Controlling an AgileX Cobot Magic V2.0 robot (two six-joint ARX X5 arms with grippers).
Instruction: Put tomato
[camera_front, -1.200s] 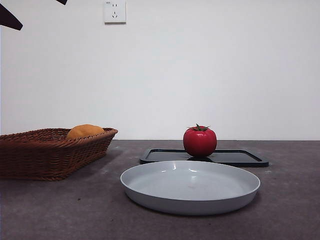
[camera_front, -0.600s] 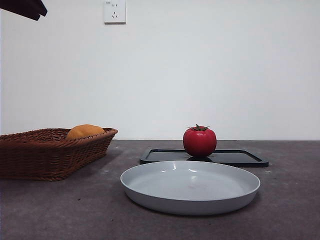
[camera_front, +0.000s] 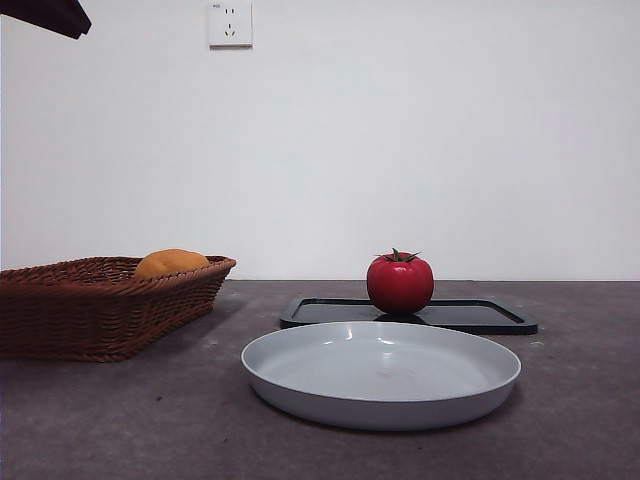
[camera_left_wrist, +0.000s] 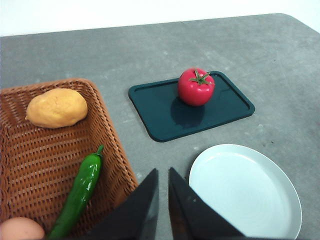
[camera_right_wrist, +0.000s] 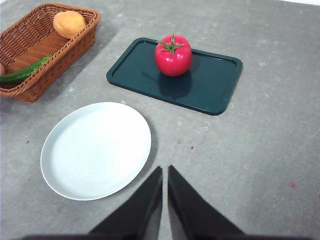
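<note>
The glossy red tomato with a green stem stands upright on a dark flat tray behind the grey plate. In the left wrist view the tomato lies well beyond my left gripper, which hovers shut and holds nothing near the basket's corner. Seen from the right wrist, the tomato is far ahead of my right gripper, also shut and holding nothing, above bare table beside the plate. A black arm tip shows at the front view's top left corner.
A brown wicker basket at the left holds an orange rounded fruit, a green pepper and a pale egg-like thing. A wall socket is on the white wall behind.
The black arm tip at the top left corner shifted during the first half second and has held still since. Tomato, tray, plate and basket have not moved.
</note>
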